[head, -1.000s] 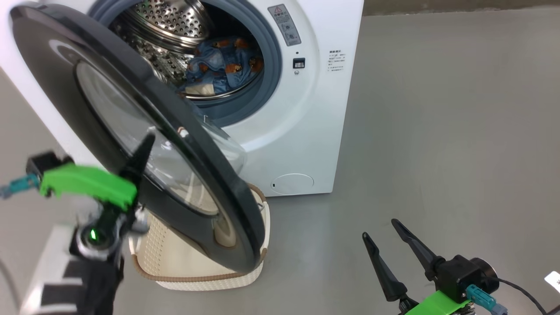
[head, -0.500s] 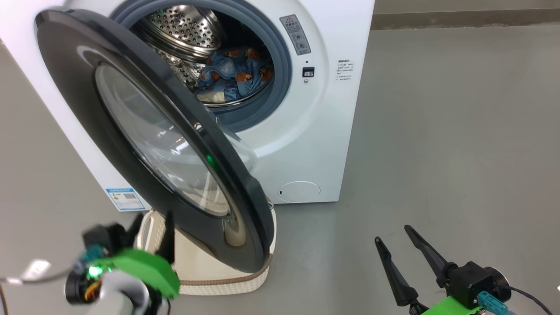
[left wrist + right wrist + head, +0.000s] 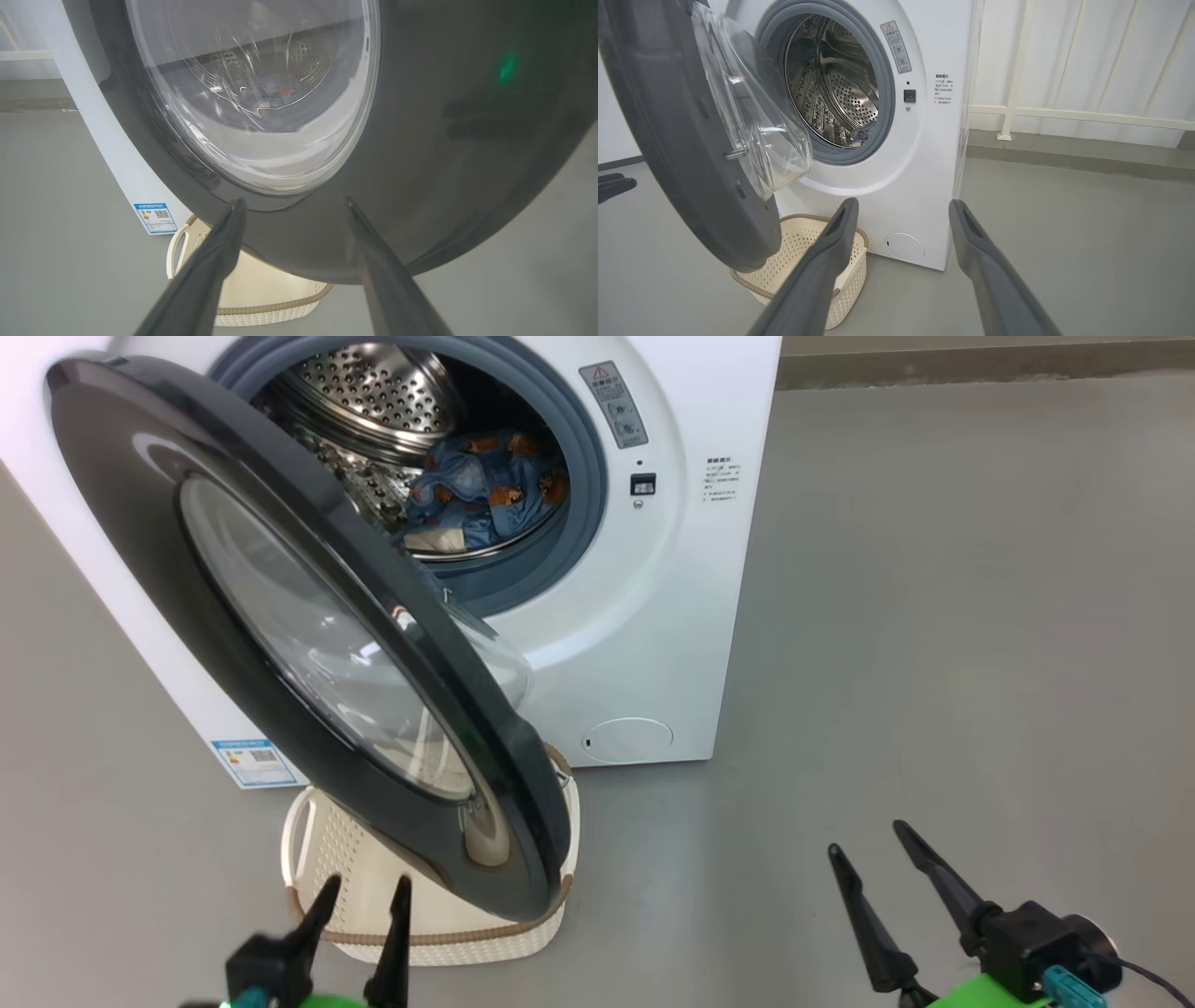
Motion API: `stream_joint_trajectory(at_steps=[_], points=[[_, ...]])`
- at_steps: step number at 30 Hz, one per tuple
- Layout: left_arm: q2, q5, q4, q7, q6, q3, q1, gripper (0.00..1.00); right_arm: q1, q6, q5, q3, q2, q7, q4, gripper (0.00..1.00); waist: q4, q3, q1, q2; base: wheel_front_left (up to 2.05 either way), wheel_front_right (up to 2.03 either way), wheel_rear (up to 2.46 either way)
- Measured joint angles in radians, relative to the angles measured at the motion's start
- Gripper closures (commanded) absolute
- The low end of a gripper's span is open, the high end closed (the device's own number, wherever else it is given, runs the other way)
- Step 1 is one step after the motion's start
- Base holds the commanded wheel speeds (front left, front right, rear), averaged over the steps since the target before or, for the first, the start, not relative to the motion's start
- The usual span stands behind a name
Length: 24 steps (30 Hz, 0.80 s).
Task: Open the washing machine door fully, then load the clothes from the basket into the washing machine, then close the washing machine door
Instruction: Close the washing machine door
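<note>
Head: washing machine door (image 3: pixel 308 644) hanging half-open, half-hiding basket (image 3: pixel 322 831); clothes (image 3: pixel 485 490) lying inside washing machine (image 3: pixel 653 644); left claw (image 3: pixel 369 879), cropped at bottom, and right claw (image 3: pixel 865 835) both gaping empty. Left wrist: door looming close. Right wrist: floor (image 3: pixel 1064 233) stretching rightward.

Tapered black fingers (image 3: pixel 938 875) form the left end effector (image 3: pixel 369 879) and right end effector (image 3: pixel 864 836); behind the right sit a green bracket (image 3: pixel 980 991) and a teal plug (image 3: pixel 1064 982).
</note>
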<state>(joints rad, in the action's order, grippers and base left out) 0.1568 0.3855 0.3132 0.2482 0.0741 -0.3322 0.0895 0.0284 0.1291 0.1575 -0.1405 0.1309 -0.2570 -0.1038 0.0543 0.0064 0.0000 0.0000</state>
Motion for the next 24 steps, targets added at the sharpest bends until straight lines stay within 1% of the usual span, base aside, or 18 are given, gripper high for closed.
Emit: stream_joint_trajectory(at_steps=[3,6,11,15,23,24], points=[[-0.024,-0.040,-0.037,0.000,-0.010,0.061,-0.060,0.00,0.013,0.000,-0.013,0.027,-0.001,0.000,0.000,0.00,-0.002,-0.002,0.0000,0.0000,0.00,0.00,0.00],[-0.051,-0.077,-0.064,0.000,-0.033,0.116,-0.097,0.00,0.031,0.000,-0.035,0.054,-0.006,0.000,-0.006,0.00,-0.002,-0.005,0.0000,0.0000,0.00,0.00,0.00],[-0.078,-0.125,-0.085,0.000,-0.072,0.183,-0.117,0.00,0.045,0.000,-0.064,0.117,-0.024,0.000,-0.012,0.00,0.002,-0.009,0.0000,0.0000,0.00,0.00,0.00],[-0.093,-0.147,-0.093,0.000,-0.097,0.219,-0.128,0.00,0.059,0.000,-0.092,0.161,-0.042,0.000,-0.019,0.00,0.000,-0.009,0.0000,0.0000,0.00,0.00,0.00],[-0.109,-0.179,-0.094,0.000,-0.129,0.256,-0.132,0.00,0.059,0.000,-0.104,0.180,-0.056,0.000,-0.030,0.00,-0.009,-0.012,0.0000,0.0000,0.00,0.00,0.00],[-0.109,-0.180,-0.095,0.000,-0.132,0.259,-0.132,0.00,0.059,0.000,-0.104,0.182,-0.058,0.000,-0.033,0.06,-0.009,-0.012,0.0000,0.0000,0.00,0.00,0.00]])
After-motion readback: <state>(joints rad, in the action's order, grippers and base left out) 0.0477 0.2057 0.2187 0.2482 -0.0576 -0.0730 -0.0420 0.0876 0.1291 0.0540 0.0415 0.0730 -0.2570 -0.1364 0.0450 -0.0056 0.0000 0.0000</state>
